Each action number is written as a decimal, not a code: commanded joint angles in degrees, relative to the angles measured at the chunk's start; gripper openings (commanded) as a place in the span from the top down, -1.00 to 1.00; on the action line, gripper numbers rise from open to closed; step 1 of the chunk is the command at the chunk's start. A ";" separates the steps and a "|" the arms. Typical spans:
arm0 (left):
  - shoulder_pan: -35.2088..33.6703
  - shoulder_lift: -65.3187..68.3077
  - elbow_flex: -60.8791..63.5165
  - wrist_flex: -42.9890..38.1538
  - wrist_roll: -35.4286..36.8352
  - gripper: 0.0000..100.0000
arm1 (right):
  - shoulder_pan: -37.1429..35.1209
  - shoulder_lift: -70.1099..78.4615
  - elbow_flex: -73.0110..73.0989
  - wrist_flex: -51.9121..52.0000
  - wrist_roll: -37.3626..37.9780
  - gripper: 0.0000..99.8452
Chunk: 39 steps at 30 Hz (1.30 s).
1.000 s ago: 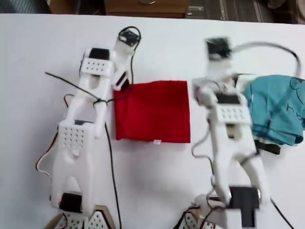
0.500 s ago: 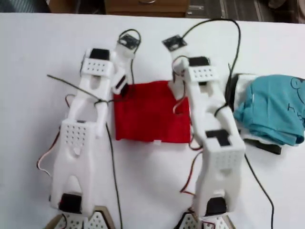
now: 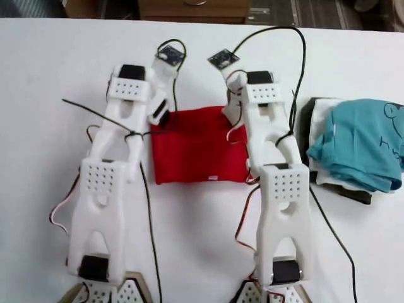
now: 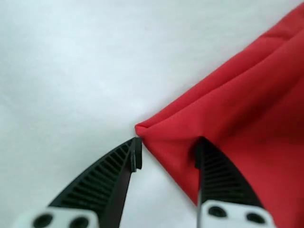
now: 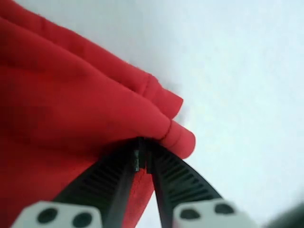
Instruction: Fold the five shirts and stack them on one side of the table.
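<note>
On the white table (image 3: 57,76), the left arm (image 3: 101,189) and right arm (image 3: 284,208) flanked the red shirt (image 3: 196,148), which lay flat between them as a folded rectangle. Well apart from it, at the table's right side, sat the stack (image 3: 344,183) with the teal shirt (image 3: 360,142) on top.

The right gripper (image 5: 145,154) was pressed together on the shirt's far right corner, pinching the rolled hem. The left gripper (image 4: 168,149) stood spread around the far left corner, one finger over cloth and one over bare table, not yet clamped.

The step looked like taking both far corners. To do it well, the left jaws would need to close on every layer at that corner before either arm lifted. Both arms should then rise level and together, keeping the far edge taut so the fold stayed square.

Counted: one table, two arms, one red shirt, and one stack showing three layers (teal, white, dark). Whether more lay beneath could not be told. There were two grippers.
</note>
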 commanded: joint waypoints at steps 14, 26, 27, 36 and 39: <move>-3.16 -0.79 -15.60 9.85 2.02 0.58 | -1.71 -2.24 -24.97 12.70 0.44 0.68; -20.04 -0.53 -25.63 16.53 3.60 0.58 | -8.66 -1.54 -23.82 9.54 20.13 0.55; -21.45 -0.53 -25.63 16.62 3.60 0.58 | -9.89 -1.27 -23.21 9.89 24.53 0.55; -27.69 -0.88 -25.63 16.70 3.60 0.59 | -14.64 4.35 -22.68 11.21 36.92 0.55; -28.57 -0.88 -25.63 16.70 3.60 0.59 | -15.08 6.46 -23.12 11.12 42.46 0.55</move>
